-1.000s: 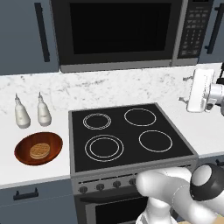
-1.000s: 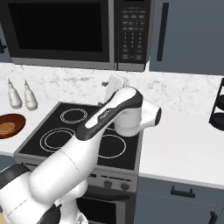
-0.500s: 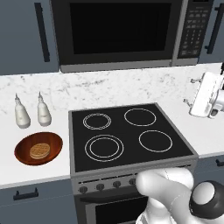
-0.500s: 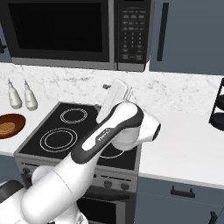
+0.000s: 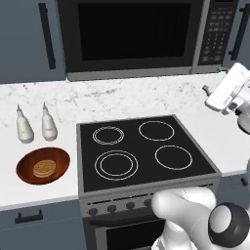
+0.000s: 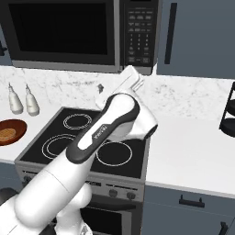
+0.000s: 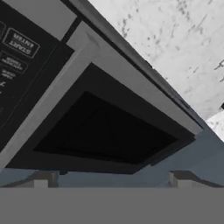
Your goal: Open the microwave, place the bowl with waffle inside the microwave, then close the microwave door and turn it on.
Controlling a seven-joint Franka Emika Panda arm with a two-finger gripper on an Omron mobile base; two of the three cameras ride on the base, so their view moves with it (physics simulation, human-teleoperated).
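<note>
the first step is in hand: the empty claw, spread wide, hovers below the closed microwave door, and next must catch its edge to swing it open.

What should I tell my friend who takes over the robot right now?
Hand: open, holding nothing, raised over the counter right of the cooktop, below the keypad, aimed at the microwave.
Microwave door: shut.
Bowl: on the counter left of the cooktop, with the waffle in it, near two white bottles.
Done: nothing.
Left: open the door, put the bowl inside, close it, turn it on.
</note>
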